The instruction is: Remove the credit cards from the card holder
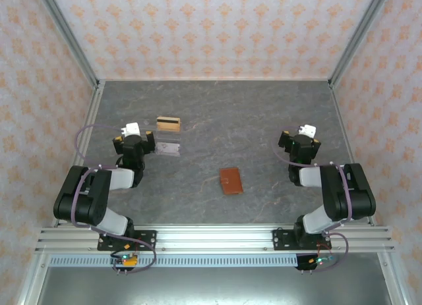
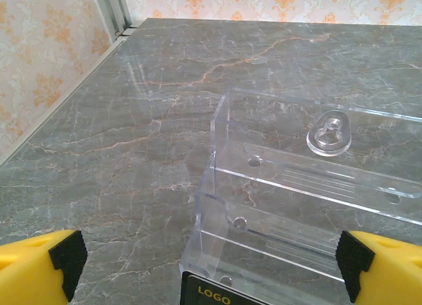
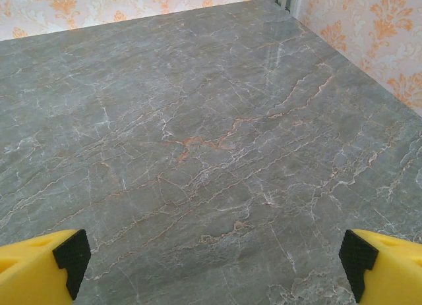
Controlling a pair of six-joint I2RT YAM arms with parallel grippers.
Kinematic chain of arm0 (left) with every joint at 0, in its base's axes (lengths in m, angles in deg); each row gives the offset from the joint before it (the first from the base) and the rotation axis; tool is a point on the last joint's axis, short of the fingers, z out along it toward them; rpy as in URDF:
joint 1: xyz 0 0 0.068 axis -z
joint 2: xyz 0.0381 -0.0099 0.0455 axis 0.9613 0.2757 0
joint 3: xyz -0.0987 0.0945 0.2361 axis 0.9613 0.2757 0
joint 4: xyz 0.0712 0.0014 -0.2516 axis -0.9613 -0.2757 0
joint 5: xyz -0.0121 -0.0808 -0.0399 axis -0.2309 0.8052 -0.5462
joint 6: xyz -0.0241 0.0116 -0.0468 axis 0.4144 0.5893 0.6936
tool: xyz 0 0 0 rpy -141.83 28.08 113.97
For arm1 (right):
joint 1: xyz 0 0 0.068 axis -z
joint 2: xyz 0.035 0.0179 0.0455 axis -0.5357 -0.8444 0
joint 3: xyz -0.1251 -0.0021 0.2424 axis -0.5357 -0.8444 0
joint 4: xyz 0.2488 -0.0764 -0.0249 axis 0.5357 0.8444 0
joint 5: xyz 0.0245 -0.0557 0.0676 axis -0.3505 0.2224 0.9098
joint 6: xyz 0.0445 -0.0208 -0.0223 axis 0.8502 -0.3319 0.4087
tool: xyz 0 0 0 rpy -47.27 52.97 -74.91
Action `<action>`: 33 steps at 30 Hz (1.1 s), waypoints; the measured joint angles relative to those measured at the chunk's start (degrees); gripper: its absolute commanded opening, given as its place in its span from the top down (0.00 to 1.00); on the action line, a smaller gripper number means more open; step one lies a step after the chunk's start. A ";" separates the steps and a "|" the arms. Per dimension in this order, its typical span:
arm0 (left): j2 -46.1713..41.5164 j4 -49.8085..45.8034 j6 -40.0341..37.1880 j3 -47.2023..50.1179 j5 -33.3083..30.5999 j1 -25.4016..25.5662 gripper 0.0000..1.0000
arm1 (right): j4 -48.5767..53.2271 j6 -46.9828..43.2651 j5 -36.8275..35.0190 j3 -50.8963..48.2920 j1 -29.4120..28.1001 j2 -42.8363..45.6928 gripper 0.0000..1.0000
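Left wrist: left end effector [image 2: 211, 269] wide, empty

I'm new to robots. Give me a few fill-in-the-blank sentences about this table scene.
1. The folded card holder is reddish-____.
2. The tan-gold card carries a dark ____.
3. The left gripper and right gripper both stand ____, fingers wide apart.

Missing words: brown; stripe; open.

Two yellow, black-tipped fingers [image 3: 41, 271] stand wide apart at the lower corners over the grey, orange-veined bench [image 3: 211, 140], with patterned wall [image 3: 372, 35] along its far and right edges.
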 measured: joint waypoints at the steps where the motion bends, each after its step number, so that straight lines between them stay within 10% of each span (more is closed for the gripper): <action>1: 0.00 0.00 0.00 0.00 0.00 0.00 0.00 | 0.00 0.00 0.00 0.00 0.00 0.00 0.01; 33: -0.02 -0.09 0.00 0.00 0.52 -0.07 0.00 | 0.74 0.02 0.66 0.00 0.22 0.24 0.01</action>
